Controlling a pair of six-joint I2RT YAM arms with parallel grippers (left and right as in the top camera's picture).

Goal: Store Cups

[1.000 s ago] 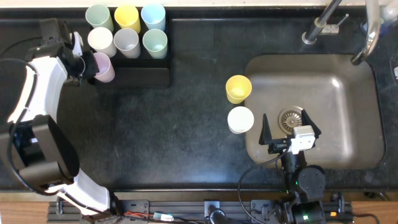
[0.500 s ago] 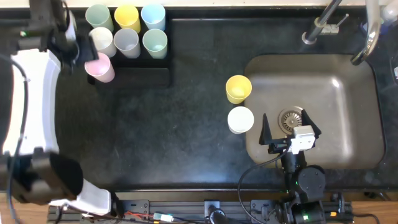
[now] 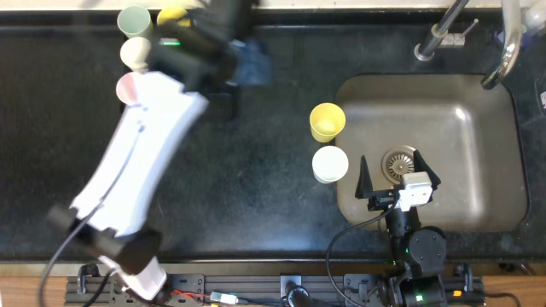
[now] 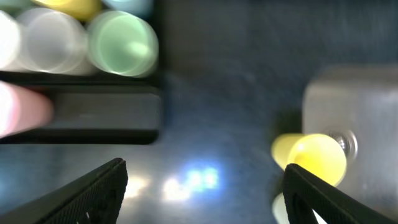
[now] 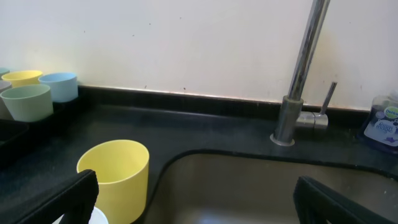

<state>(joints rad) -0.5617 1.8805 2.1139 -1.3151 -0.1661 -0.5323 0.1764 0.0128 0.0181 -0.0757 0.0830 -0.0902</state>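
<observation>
Cups: several stand in the rack (image 4: pixel 99 117) at far left, with a pink cup (image 3: pixel 128 85) at its front. The left arm slants up over the rack, and the left gripper (image 4: pixel 204 169) has its fingers spread and empty. A yellow cup (image 3: pixel 327 121) and a white cup (image 3: pixel 330 164) stand on the counter beside the sink (image 3: pixel 478 94). The right gripper (image 3: pixel 392 166) is over the sink, fingers spread.

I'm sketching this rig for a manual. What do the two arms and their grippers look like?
The left arm has a long white shell with black joints. The right arm is mostly black, with a white block at the wrist and a looping black cable. The left gripper and right gripper both have dark, tapering fingers.
</observation>
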